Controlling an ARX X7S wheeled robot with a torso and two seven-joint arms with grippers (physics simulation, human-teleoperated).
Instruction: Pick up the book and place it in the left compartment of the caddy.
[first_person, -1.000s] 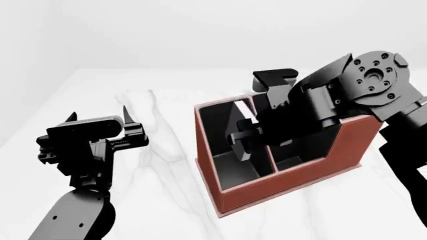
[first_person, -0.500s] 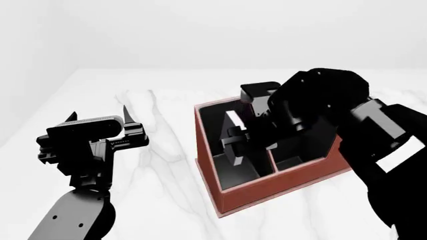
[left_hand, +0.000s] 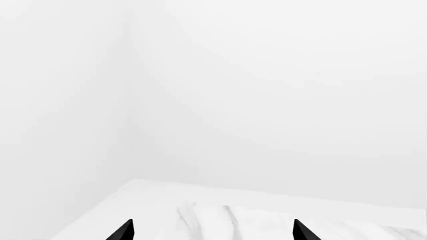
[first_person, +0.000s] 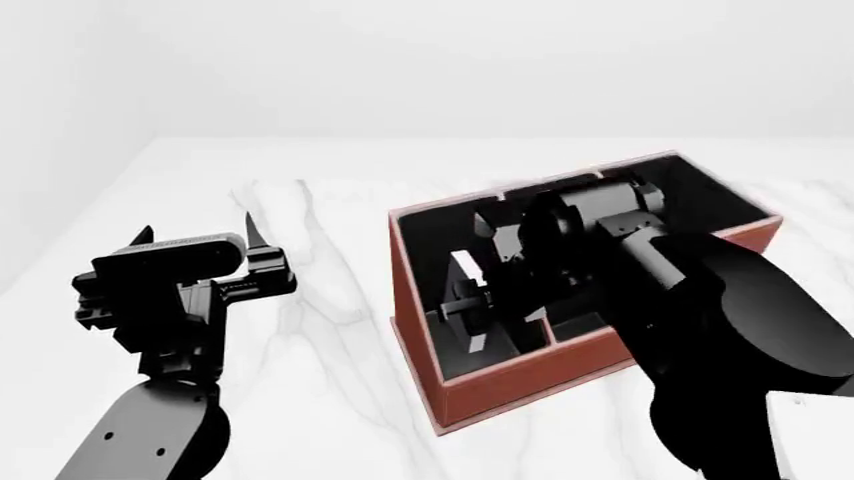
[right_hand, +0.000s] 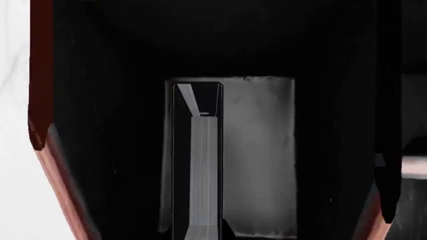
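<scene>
One white marble table (first_person: 334, 300) in a bare white room holds the caddy (first_person: 534, 385). Inside its left compartment (first_person: 461, 335), the right gripper (first_person: 467, 300) clamps the book (first_person: 470, 272); left of the caddy, the left gripper (first_person: 200, 235) has jaws apart.

White marble-look tabletop (first_person: 334, 330) with faint grey veining, running from near edge to far edge; veining strongest in a band near the middle-left of the head view. Same tabletop (left_hand: 220, 215) seen low in the left wrist view, one corner visible, grey streaks across the surface. Sliver of the tabletop (right_hand: 12, 150) also visible at the edge of the right wrist view. Plain white back wall (first_person: 441, 60) behind the far edge, unmarked. Side wall (left_hand: 60, 100) meeting the back wall at a soft vertical corner. No other loose items seen.
</scene>
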